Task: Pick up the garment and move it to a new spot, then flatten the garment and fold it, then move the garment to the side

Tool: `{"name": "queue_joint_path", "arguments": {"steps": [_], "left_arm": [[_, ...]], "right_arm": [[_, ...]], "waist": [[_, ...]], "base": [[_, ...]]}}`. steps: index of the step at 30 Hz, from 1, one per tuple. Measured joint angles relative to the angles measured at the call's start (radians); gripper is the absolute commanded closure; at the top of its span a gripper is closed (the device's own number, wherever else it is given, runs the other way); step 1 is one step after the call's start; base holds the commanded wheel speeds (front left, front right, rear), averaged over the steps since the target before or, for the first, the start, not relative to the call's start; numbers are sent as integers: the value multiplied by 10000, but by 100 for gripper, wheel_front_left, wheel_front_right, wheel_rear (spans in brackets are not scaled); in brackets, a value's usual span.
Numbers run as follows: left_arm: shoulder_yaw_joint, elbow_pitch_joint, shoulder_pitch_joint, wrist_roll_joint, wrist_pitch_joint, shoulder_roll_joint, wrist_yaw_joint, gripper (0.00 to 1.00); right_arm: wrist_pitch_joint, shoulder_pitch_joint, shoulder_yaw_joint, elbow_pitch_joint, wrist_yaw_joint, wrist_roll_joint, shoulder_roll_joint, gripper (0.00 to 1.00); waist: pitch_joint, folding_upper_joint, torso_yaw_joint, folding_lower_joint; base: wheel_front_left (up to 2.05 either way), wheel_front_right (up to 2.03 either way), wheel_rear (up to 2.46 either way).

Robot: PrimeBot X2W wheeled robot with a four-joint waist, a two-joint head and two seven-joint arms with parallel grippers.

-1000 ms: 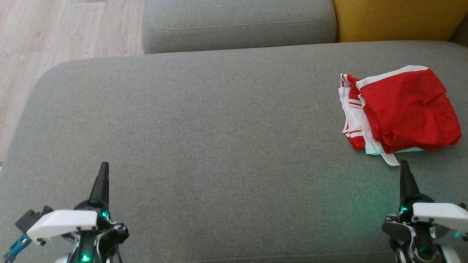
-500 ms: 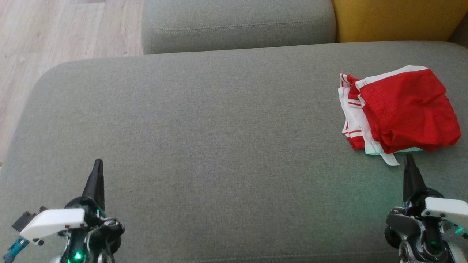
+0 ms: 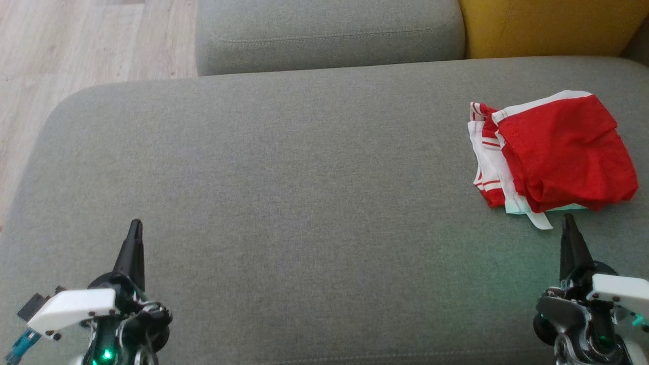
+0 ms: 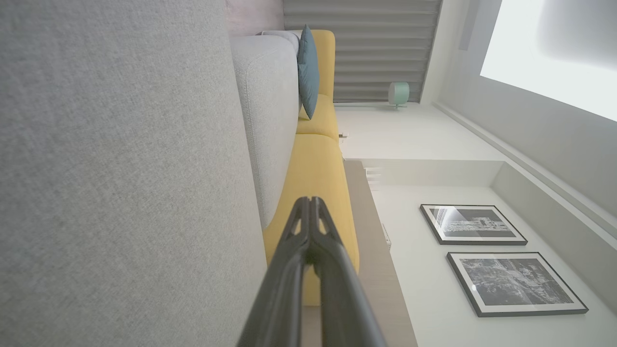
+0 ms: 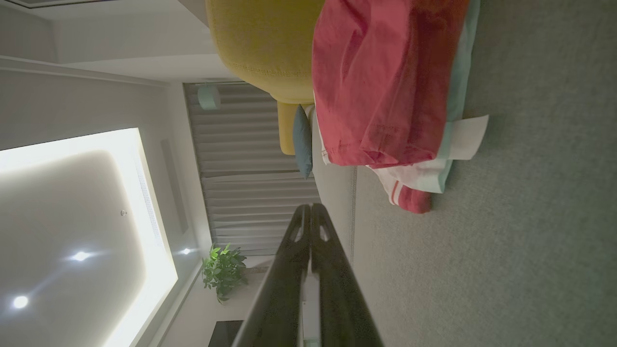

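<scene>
The garment [image 3: 555,152], red with white edging and red-and-white striped trim, lies folded in a loose, rumpled stack at the far right of the grey sofa seat [image 3: 304,177]. A narrow white strip sticks out at its near edge, and it lies free of both grippers. Just beside that near edge, apart from the cloth, the right gripper [image 3: 569,220] points up the head view with its two dark fingers pressed together into one tip, empty. The right wrist view shows the same closed fingers aimed past the garment's striped corner. Well apart, at the seat's near left, the left gripper [image 3: 136,225] stands likewise, its fingers closed tight on nothing. Beyond the seat a second grey cushion [image 3: 329,30] lies along the back, with a yellow cushion [image 3: 547,25] to its right and pale wooden floor [image 3: 76,40] to its left. The left wrist view looks along the sofa to a teal pillow [image 4: 307,72] and two framed pictures [image 4: 472,224] on a white wall.
</scene>
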Motion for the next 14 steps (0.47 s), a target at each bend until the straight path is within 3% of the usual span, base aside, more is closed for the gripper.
{"name": "queue_joint_path", "arguments": {"steps": [14], "left_arm": [[23,2,0,2,59,-10,0,100]], "right_arm": [[46,0,-40,0,0,0,2,100]], "waist": [[0,0,0,0]], "base": [[0,0,0]]}}
